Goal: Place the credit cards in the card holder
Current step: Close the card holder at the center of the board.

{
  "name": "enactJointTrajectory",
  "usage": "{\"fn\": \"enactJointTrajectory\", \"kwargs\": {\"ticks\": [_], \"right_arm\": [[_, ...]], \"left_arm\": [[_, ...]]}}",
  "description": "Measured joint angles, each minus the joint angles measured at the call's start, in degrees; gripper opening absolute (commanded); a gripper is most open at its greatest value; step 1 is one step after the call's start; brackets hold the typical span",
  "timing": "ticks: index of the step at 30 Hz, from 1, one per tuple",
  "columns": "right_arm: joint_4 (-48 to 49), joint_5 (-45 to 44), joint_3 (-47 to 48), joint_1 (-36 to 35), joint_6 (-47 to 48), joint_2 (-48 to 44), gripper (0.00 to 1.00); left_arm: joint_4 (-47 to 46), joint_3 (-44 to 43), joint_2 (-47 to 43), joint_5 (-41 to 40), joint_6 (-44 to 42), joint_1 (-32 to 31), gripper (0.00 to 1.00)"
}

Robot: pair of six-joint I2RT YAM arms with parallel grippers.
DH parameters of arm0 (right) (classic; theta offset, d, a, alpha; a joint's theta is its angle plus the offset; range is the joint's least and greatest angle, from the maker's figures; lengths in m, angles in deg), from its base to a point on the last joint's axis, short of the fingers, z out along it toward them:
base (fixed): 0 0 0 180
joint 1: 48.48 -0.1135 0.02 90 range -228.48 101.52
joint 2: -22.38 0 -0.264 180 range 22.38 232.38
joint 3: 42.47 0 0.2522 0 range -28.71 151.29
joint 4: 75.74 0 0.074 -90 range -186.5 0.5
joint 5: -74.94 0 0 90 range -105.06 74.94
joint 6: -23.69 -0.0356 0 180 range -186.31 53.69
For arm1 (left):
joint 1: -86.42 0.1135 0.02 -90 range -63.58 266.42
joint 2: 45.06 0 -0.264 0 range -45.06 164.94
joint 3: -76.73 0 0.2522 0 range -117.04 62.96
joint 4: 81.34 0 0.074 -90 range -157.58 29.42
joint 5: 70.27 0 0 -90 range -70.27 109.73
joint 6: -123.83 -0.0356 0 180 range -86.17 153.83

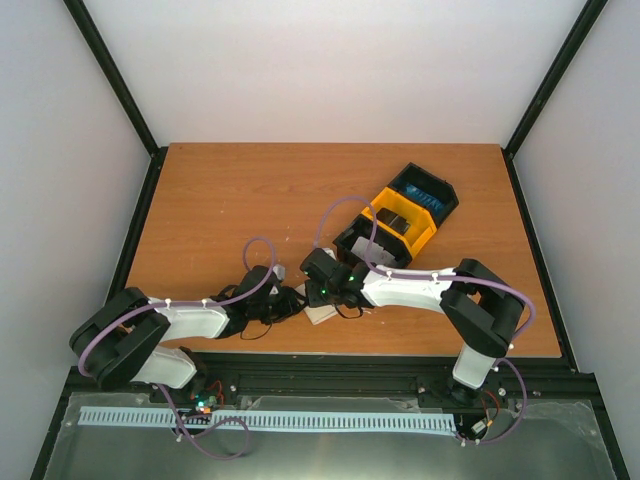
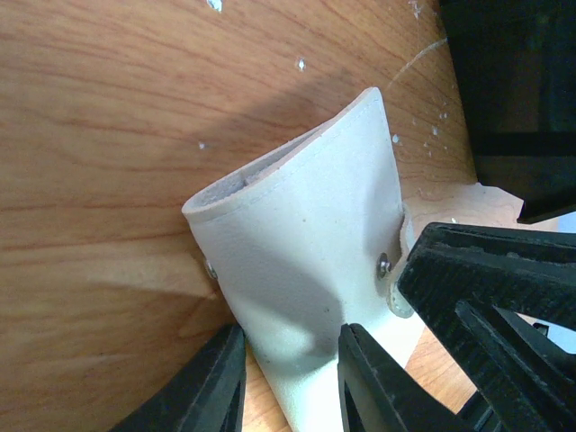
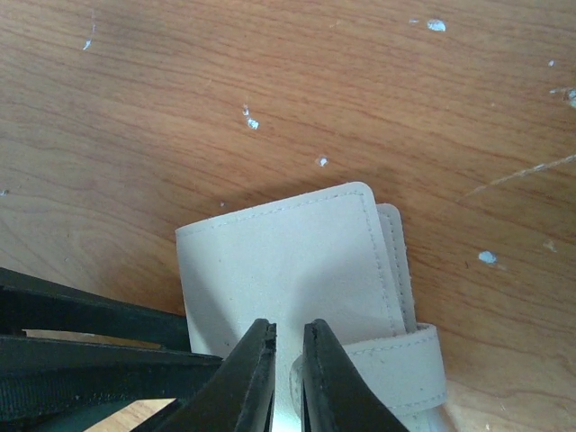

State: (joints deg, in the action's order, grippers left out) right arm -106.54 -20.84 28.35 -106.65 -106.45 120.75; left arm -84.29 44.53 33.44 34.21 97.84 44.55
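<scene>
The cream card holder [image 2: 297,225] stands tilted on the wood with its mouth gaping upward. My left gripper [image 2: 288,378] is part open around its lower fold, one finger on each side. My right gripper [image 3: 288,360] comes in from the other side with its jaws almost together, pinching the holder's snap strap [image 3: 396,369]. From above, both grippers meet over the card holder [image 1: 322,315] near the table's front middle. The credit cards lie in the tray: a blue one [image 1: 428,192] and a dark one [image 1: 395,222].
The black-and-yellow three-compartment tray [image 1: 432,232] sits just behind my right arm. Black frame posts stand at the table's back corners. In the left wrist view the right gripper's black fingers [image 2: 504,297] crowd the holder's right side.
</scene>
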Motion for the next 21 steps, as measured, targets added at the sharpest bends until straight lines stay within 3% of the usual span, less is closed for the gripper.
{"fn": "enactJointTrajectory", "kwargs": {"ticks": [8, 13, 21], "right_arm": [[0.1, 0.0, -0.1, 0.1, 0.0, -0.2, 0.11], [0.1, -1.4, -0.5, 0.5, 0.2, -2.6, 0.23], [0.0, -2.2, -3.1, 0.9, -0.3, -4.2, 0.19]], "left_arm": [[0.0, 0.0, 0.0, 0.0, 0.0, 0.0, 0.30], [0.0, 0.0, 0.0, 0.0, 0.0, 0.0, 0.30], [-0.2, 0.0, 0.2, 0.0, 0.0, 0.0, 0.30]]}}
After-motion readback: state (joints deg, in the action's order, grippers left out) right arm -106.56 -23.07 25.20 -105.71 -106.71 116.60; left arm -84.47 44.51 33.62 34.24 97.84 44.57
